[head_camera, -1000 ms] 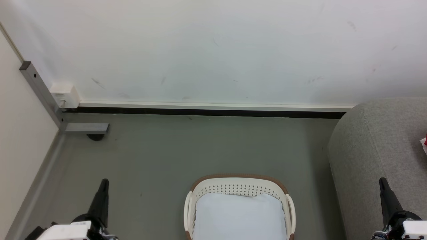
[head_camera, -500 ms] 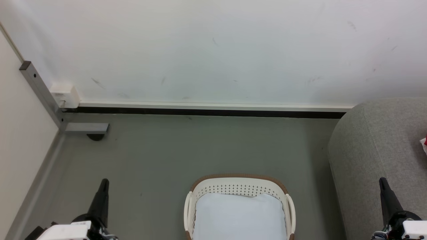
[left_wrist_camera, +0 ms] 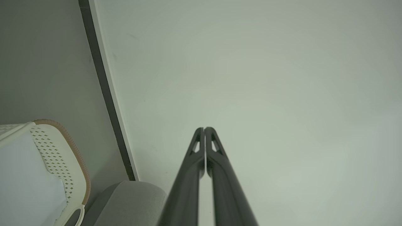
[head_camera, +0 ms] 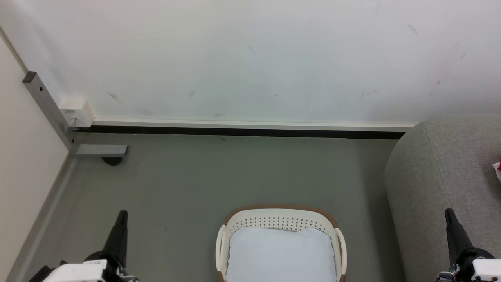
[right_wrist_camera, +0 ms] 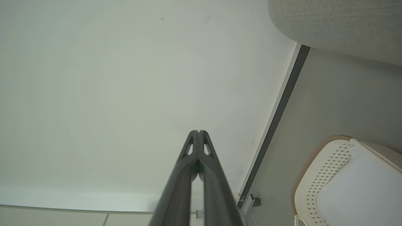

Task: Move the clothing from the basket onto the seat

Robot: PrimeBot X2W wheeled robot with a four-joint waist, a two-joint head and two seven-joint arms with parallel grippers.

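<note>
Grey floor (head_camera: 235, 176) runs back to a white wall (head_camera: 250, 58) with a dark skirting gap along its foot.

The laundry basket (head_camera: 280, 211) sits on the floor just beside the rounded end of the light-grey sofa (head_camera: 438, 164). That is sensibly close, so each transfer is a short swing to the robot's right. Inside the basket I see only the plain white liner sheet (head_camera: 280, 254), with no red on it. The basket's near end is cut off by the frame, so I can't confirm it is fully empty.

A sliver of red-and-white clothing (head_camera: 498, 169) lies on top of the sofa, well back from that rounded end. Most of it is out of frame, so I can't count the garments.

The left gripper (head_camera: 122, 214) and the right gripper (head_camera: 449, 213) flank the basket, well apart from it, with fingers pointing at the wall. In the wrist views the left gripper (left_wrist_camera: 204, 128) and the right gripper (right_wrist_camera: 199, 131) each have their fingers pressed together with nothing between them. Both are closed and empty.

My read is that this is a parked pose, with the arms wide and low to keep the head camera's view of the basket unobstructed. The load looks to be on the sofa already, so the task is probably done or one check away. If anything hides at the basket's near end, the next move needs a tilt down to look before any reach.
</note>
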